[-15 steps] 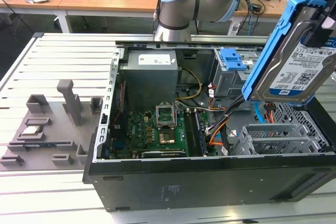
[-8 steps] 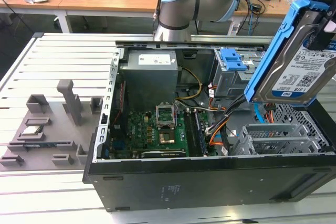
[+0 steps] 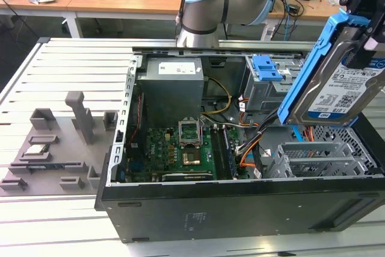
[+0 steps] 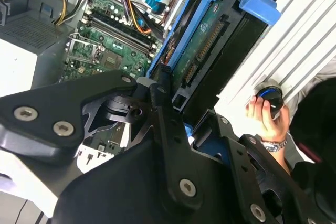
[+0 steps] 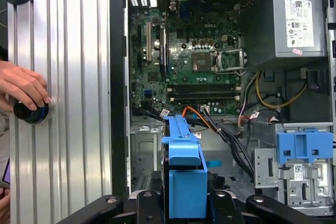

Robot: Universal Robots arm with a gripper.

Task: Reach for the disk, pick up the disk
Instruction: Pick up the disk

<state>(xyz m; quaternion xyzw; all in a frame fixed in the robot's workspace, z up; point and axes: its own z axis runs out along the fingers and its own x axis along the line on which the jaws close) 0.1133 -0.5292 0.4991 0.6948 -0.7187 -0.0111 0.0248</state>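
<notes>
In the exterior view, the flat silver-grey metal disk (image 3: 340, 91) with its white-and-blue label and blue plastic rails hung tilted in the air above the open black computer case (image 3: 240, 206), at the exterior view's right, lifted clear of the grey metal drive cage (image 3: 313, 161). The black tool (image 3: 363, 25) pinched its upper edge. The case rested on a ribbed aluminium tabletop (image 3: 66, 64).

In the second wrist view, the tool (image 4: 173, 114) was clamped on the disk (image 4: 210, 40), above the green motherboard (image 4: 105, 51). A person's hand (image 4: 265, 116) gripped a round black knob (image 4: 269, 98).

In the first wrist view, the disk's blue rail (image 5: 184, 171) sat between the tool's black links, over the case interior.
</notes>
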